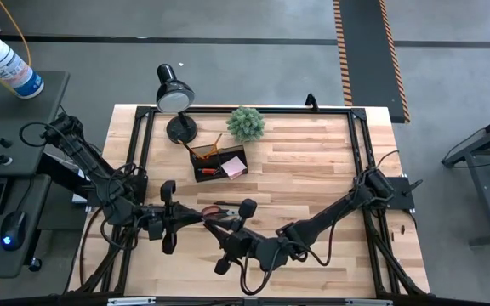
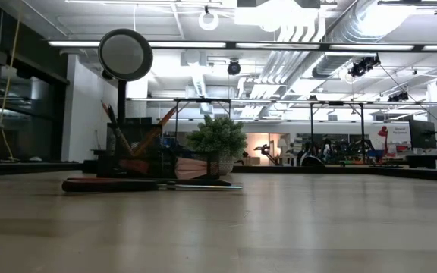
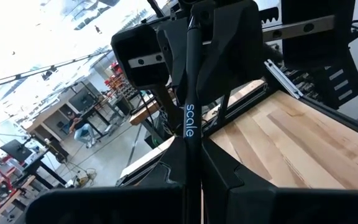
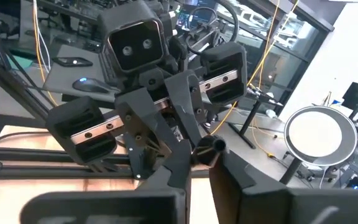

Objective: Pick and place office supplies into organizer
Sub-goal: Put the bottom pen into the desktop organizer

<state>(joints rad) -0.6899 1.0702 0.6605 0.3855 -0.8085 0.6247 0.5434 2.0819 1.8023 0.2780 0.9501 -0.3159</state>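
Desk (image 1: 313, 170): pale wood planks, centre of the high view.
Organizer (image 1: 219, 163): black tray at upper centre – pencils and pink notepad (image 1: 235, 165) inside.
Left hand (image 3: 188, 180): clamped on a black pen (image 3: 190, 106) – "scale" printed on it.
Right hand (image 4: 199, 163): narrowed on the pen's far end.
Scissors (image 2: 150, 184): flat on the desk.

A black desk lamp (image 1: 175, 95) with a round head is stood at the far edge of the wooden table (image 1: 313, 170) — a green potted plant (image 1: 246, 123) is placed just beside it. A white bottle (image 1: 7, 66) is seen on the dark side desk (image 1: 24, 110), off the table.
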